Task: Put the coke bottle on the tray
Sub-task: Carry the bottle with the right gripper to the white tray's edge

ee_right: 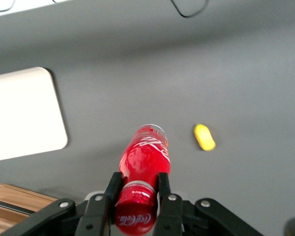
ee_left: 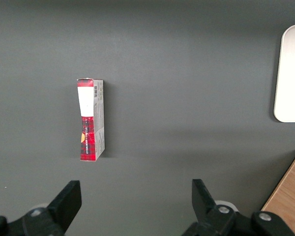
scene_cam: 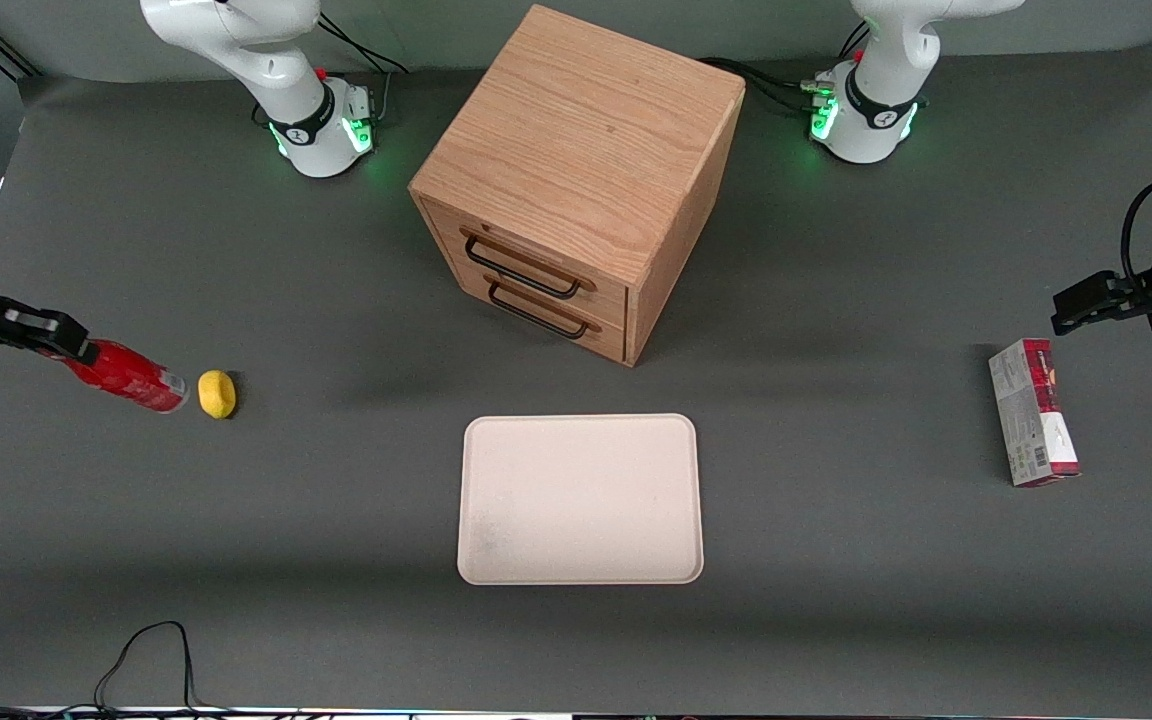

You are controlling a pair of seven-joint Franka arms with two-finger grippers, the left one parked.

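Observation:
The coke bottle (scene_cam: 126,376) is a slim red bottle with white lettering, held upright above the table at the working arm's end. My gripper (scene_cam: 64,348) is shut on its neck just below the red cap; in the right wrist view the black fingers (ee_right: 163,186) press both sides of the bottle (ee_right: 145,157). The cream-white tray (scene_cam: 581,498) lies flat and bare near the front camera, in front of the wooden cabinet. Its corner also shows in the right wrist view (ee_right: 24,113).
A yellow lemon (scene_cam: 217,394) lies on the table beside the bottle's base, also seen from the right wrist (ee_right: 204,136). The wooden drawer cabinet (scene_cam: 576,180) stands mid-table. A red-and-grey carton (scene_cam: 1033,425) lies toward the parked arm's end. A black cable (scene_cam: 146,650) loops at the front edge.

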